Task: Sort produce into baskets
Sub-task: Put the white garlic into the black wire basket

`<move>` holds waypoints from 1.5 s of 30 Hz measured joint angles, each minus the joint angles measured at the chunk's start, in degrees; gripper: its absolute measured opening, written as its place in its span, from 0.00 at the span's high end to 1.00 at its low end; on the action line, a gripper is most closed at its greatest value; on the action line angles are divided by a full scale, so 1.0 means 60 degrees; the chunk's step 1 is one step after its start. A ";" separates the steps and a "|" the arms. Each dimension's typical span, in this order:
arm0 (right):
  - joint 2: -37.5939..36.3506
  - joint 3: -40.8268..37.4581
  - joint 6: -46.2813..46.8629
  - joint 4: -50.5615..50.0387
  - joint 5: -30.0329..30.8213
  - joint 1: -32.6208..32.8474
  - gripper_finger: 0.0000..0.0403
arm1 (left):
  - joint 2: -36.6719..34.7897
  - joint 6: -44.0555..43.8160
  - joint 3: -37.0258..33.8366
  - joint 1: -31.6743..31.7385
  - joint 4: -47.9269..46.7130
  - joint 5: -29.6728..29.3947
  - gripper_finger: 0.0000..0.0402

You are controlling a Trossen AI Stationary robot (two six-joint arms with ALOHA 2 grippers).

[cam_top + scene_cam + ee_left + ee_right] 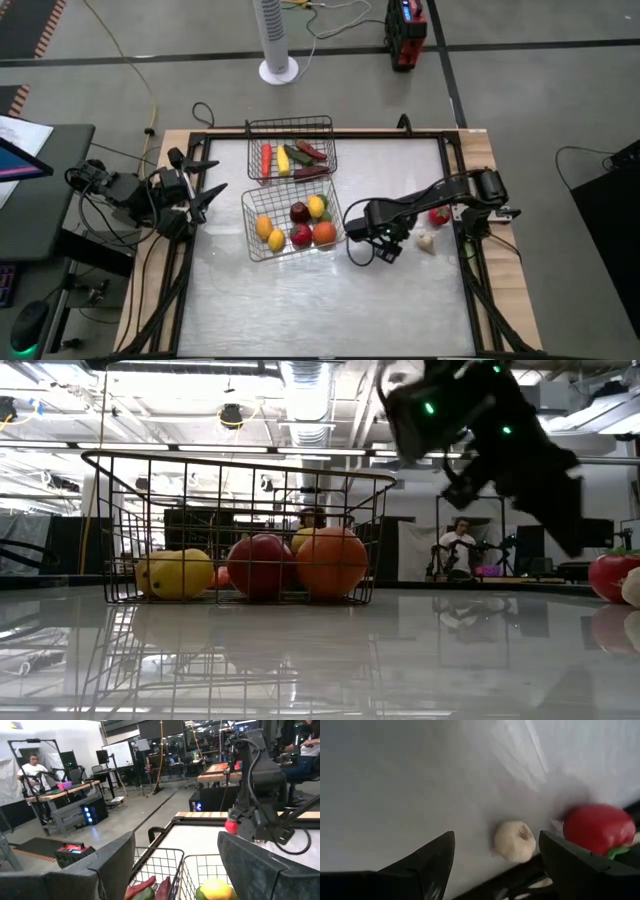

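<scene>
The near wire basket (252, 235) holds an orange (323, 233), red apples (300, 236) and lemons (316, 206); it also shows in the low view (240, 470). The far wire basket (290, 128) holds a carrot (266, 158), corn (283, 159) and a dark chili (310, 151). My right gripper (378, 250) is open and empty above the table, just right of the near basket. A white garlic-like piece (515, 841) and a red piece with a green stem (599, 828) lie on the table beyond it. My left gripper (205, 195) is open and empty at the table's left edge.
The white piece (427, 241) and the red piece (439, 215) lie near the table's right edge, by the right arm's base. Bare table stretches across the near half. People sit at benches in the room behind.
</scene>
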 joint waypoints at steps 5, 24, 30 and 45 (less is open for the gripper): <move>-0.0558 -0.1069 0.0334 0.0212 -0.0081 -0.0005 0.22 | -0.0001 0.0070 0.0000 0.0001 -0.0025 -0.0002 0.32; -0.3710 -0.4520 0.3437 0.1802 -0.1114 -0.0174 0.22 | -0.0001 0.0055 0.0000 0.0002 -0.0008 0.0000 0.32; -0.3383 -0.4832 0.3392 0.2416 -0.1115 -0.0182 0.27 | 0.0000 0.0047 0.0000 0.0000 -0.0004 0.0000 0.32; -0.3369 -0.4832 0.2906 0.3573 -0.1112 -0.0182 0.55 | -0.0002 0.0047 0.0004 0.0003 -0.0001 0.0000 0.32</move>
